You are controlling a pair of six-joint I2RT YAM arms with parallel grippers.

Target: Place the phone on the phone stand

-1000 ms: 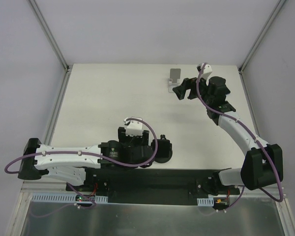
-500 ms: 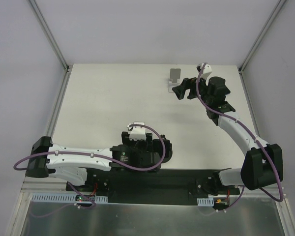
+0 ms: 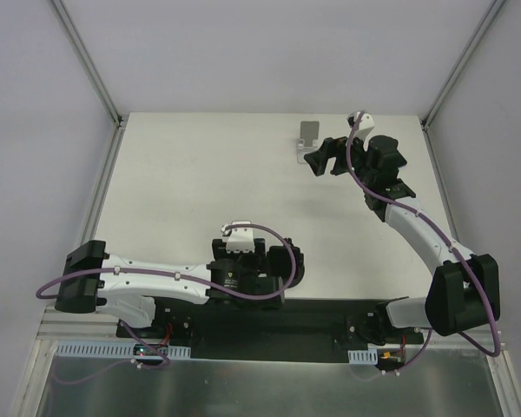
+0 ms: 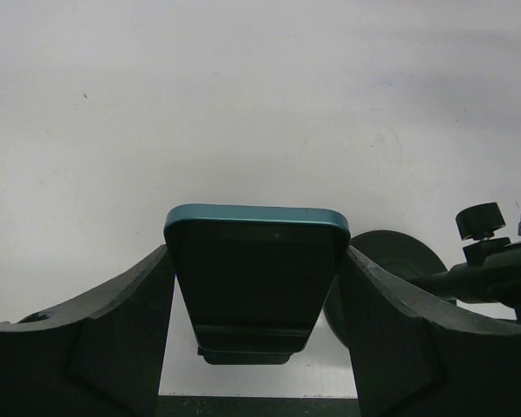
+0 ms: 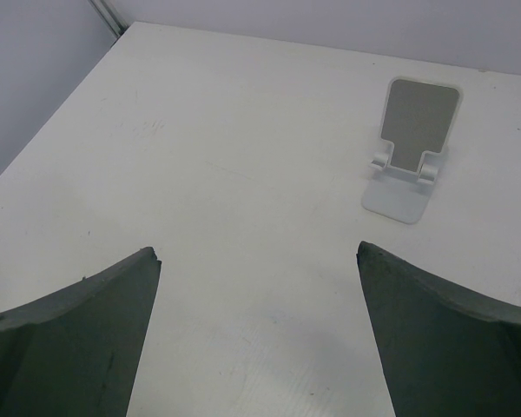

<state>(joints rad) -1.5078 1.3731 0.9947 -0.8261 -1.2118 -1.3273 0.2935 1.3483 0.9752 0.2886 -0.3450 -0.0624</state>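
Holding the phone: left gripper [image 4: 256,265] pinches the teal-edged phone [image 4: 253,291], its fingers pressed against the two long sides.
Phone position: well apart from the phone stand [image 3: 307,139], toward the near edge of the table [image 3: 182,174]; not yet on the stand.
Right gripper [image 5: 256,254]: fingers spread wide, hovering just beside the phone stand, to its right in the top view.
Phone stand: white, upright, backrest facing the right wrist camera.
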